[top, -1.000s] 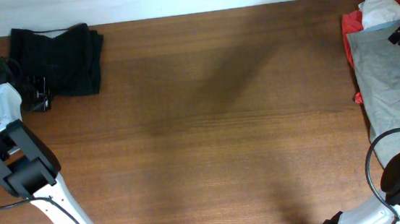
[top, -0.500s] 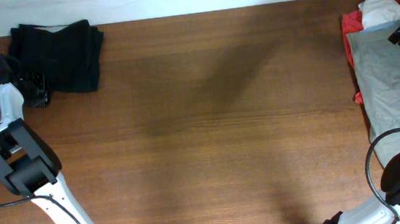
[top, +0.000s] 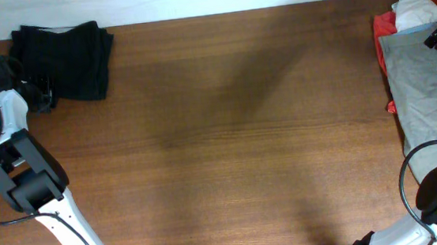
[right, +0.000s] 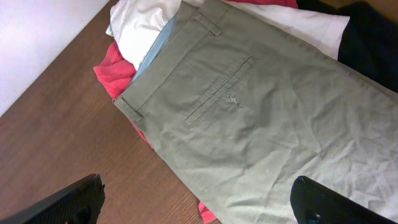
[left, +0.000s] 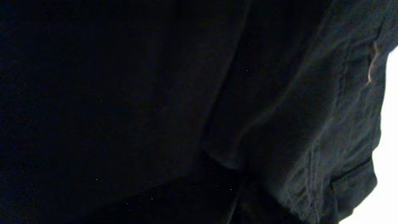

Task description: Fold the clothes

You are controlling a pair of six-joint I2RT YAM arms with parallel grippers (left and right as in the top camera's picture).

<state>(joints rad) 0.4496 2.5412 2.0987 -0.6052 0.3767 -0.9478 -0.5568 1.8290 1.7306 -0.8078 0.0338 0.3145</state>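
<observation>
The black garment [top: 66, 60] lies bunched in a folded heap at the table's far left corner. My left gripper [top: 42, 97] is at its lower left edge, touching it. The left wrist view is filled with the black fabric [left: 155, 93]; my fingers do not show there. At the far right lies a pile of clothes with grey trousers [top: 422, 97] on top, and red [top: 384, 22] and white [top: 415, 10] garments under them. My right gripper [right: 199, 205] hovers open and empty over the grey trousers [right: 249, 112].
The brown wooden table [top: 243, 136] stretches between the two heaps. A white wall runs along the far edge. The red [right: 112, 68] and white [right: 143, 18] garments stick out past the trousers' waistband.
My left gripper has moved a little toward the far edge along the black garment's left side. The garment's lower left corner has shifted slightly. The right arm has not moved.
</observation>
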